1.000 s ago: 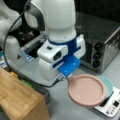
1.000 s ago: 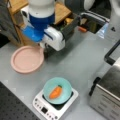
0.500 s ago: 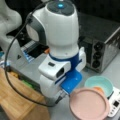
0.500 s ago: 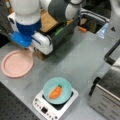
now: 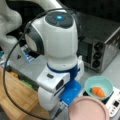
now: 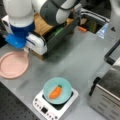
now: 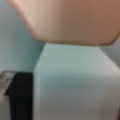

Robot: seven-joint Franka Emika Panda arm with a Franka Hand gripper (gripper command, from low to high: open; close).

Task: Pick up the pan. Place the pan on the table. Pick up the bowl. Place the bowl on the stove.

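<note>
The pan (image 6: 12, 64) is seen held up above the grey tabletop (image 6: 75, 65) at a front view's left, its pink stub handle just under the blue-mounted tool (image 6: 25, 48). The tool is clenched on the pan. The teal bowl (image 6: 57, 90) with the orange carrot piece (image 6: 55, 92) is set on the white stove (image 6: 53, 107). In the wrist view the pan's upper side fills the top. A silver toaster oven (image 5: 100, 47) is placed behind the bowl (image 5: 98, 87) in a front view.

pan (image 6: 13, 64) pinkish-brown | bowl (image 6: 57, 90) teal | stove (image 6: 55, 106) white, black top
</note>
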